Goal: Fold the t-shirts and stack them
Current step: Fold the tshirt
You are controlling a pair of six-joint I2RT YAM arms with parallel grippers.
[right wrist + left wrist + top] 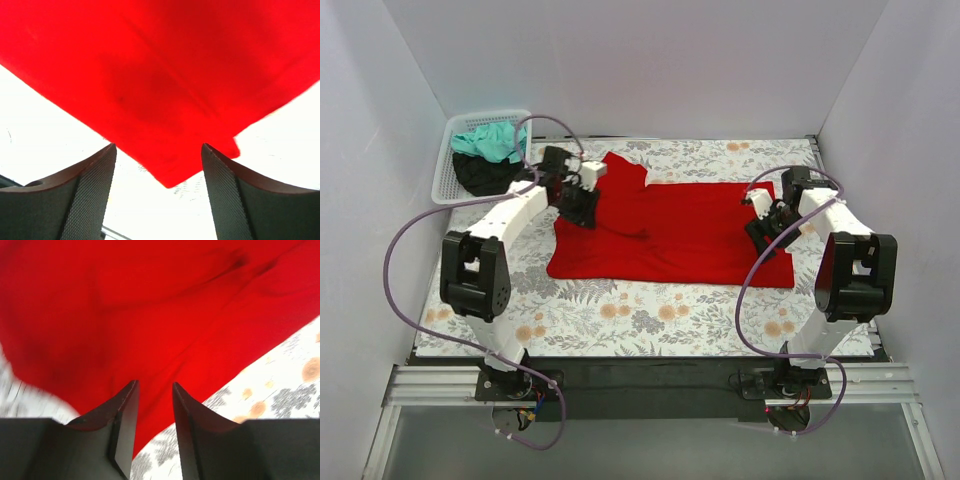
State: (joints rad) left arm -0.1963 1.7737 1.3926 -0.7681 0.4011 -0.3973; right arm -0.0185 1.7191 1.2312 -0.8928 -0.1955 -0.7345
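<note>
Basket near left fingers, far-left corner.

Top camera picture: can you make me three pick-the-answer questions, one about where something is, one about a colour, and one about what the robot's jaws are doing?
1. Where is the white plastic mesh basket?
A. far left corner
B. near right corner
C. middle of the table

2. What colour is the short-sleeved cloth t-shirt spread on the grey-and-orange floral-print cloth?
A. teal
B. red
C. black

3. How do the right gripper jaws stand?
A. shut tight
B. open wide
C. out of view

Answers:
1. A, the basket sits at the far left edge of the top view.
2. B, the spread shirt is bright red.
3. B, the right wrist view shows a wide gap with the shirt's corner in it.
</note>
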